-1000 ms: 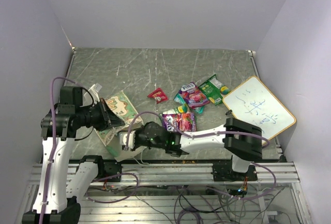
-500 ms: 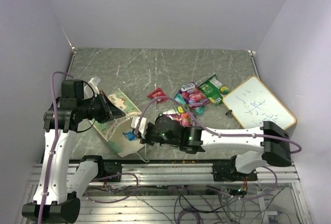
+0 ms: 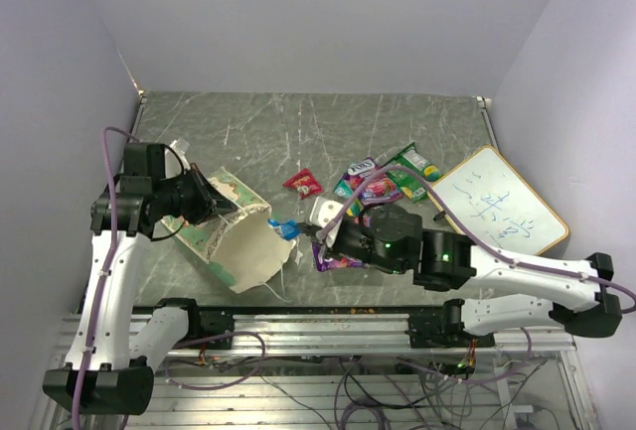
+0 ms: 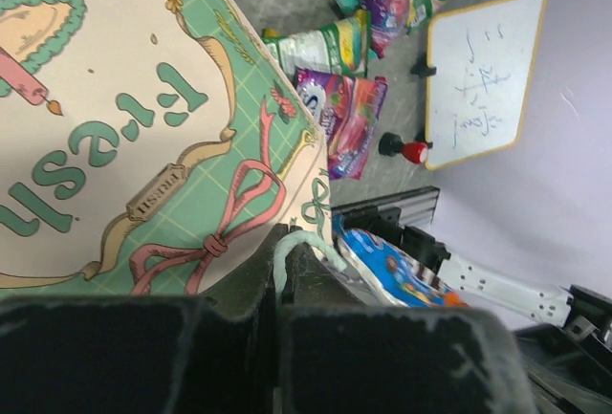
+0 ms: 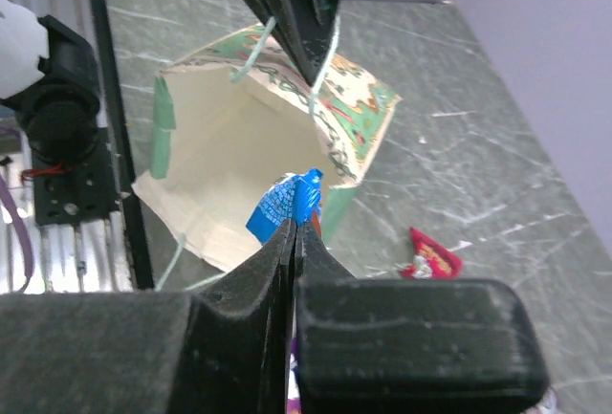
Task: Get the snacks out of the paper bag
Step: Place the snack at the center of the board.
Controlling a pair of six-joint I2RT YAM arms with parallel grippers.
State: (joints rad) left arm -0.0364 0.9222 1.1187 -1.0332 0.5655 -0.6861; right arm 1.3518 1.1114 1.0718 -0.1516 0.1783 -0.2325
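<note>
Right gripper [image 5: 295, 232] withdrawn rightward from paper bag [image 3: 243, 251], jaws clamped on blue packet [image 5: 285, 206], its lower half hidden between them. Left gripper [image 4: 284, 280] pinching bag's string handle [image 4: 283, 250].

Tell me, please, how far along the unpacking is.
Done: a red packet and a pile of packets lie outside the paper bag. In hand: the right gripper pinches a blue packet at its mouth while the left gripper holds the bag. Left: setting it down; visible interior looks empty.

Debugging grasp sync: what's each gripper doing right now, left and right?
Left gripper: closed on the paper bag, pinching its string handle.
Right gripper: closed on a blue snack packet.
</note>
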